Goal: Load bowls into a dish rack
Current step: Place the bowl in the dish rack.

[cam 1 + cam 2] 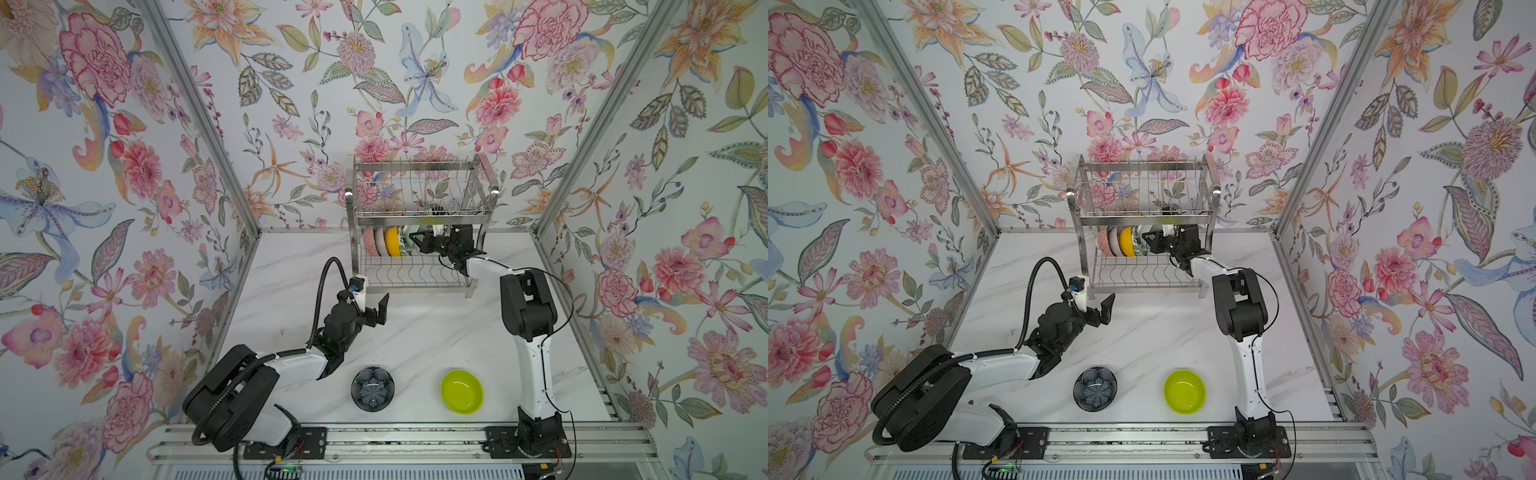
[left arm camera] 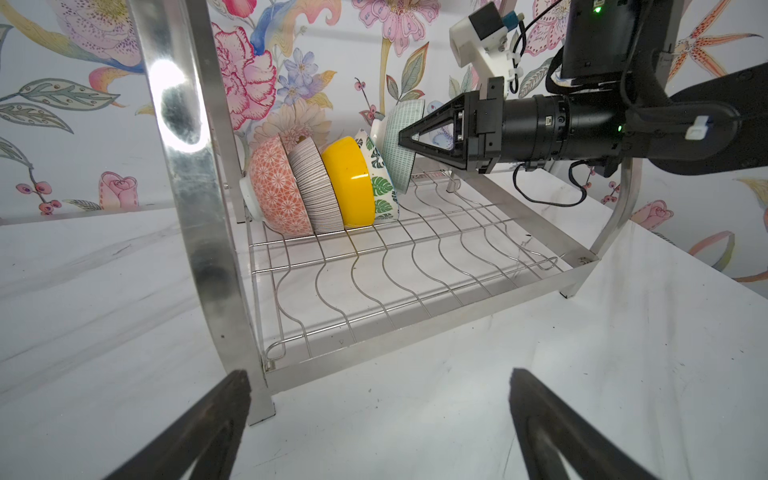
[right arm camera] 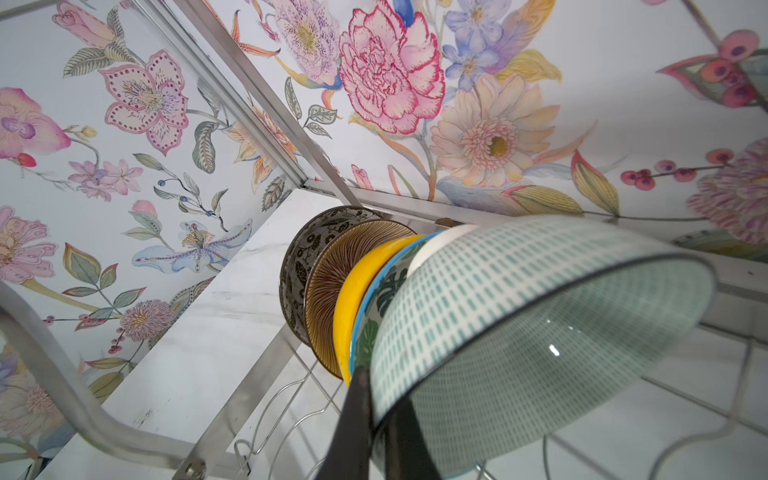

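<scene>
Aluminium rail [image 1: 395,434], white marble tabletop [image 1: 436,332], floral-papered walls [image 1: 291,83]

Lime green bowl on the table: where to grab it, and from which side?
Probably the rim, from above: the lime green bowl sits upright, mouth open, so one jaw can go inside the wall and one outside. Nothing crowds it.

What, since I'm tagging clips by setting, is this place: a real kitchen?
Probably a staged robot test cell, not a kitchen: two robot arms bolted to a metal rail, flowered wallpaper panels boxing in a marble-look tabletop, and a dish rack with bowls as props.
</scene>
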### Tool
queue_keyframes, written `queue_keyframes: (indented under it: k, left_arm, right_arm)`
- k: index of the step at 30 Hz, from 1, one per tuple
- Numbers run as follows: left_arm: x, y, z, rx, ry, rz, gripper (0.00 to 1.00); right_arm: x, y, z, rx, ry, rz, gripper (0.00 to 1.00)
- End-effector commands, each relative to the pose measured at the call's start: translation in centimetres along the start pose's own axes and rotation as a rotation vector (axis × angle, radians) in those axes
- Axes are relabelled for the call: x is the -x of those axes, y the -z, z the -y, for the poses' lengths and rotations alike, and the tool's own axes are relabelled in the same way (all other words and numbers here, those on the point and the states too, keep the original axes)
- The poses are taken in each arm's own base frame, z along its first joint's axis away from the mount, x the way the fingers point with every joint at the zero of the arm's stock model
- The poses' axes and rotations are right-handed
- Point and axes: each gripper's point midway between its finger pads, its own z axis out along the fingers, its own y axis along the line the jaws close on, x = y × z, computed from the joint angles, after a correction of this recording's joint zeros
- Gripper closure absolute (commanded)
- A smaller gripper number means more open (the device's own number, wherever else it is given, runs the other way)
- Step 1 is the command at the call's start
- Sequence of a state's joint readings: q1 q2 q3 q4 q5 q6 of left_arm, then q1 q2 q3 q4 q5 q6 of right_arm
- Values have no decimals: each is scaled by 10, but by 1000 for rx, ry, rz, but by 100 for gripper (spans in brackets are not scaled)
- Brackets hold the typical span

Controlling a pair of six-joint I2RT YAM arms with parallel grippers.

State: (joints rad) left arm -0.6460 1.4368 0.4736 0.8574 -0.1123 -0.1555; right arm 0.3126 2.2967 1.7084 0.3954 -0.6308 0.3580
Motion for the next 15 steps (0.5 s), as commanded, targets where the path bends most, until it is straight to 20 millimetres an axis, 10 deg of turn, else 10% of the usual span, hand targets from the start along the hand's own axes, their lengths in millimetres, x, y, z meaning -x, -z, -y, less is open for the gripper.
queue_keyframes:
  k: [1,15]
  left_arm:
    - [1,-4,-4,20,3,7,1]
    - [0,-6,-5,26,-2,0,1]
  right_arm:
    - [14,-3,-7,60,47,14,100]
    - [0,-8,17,75,-5,-38,100]
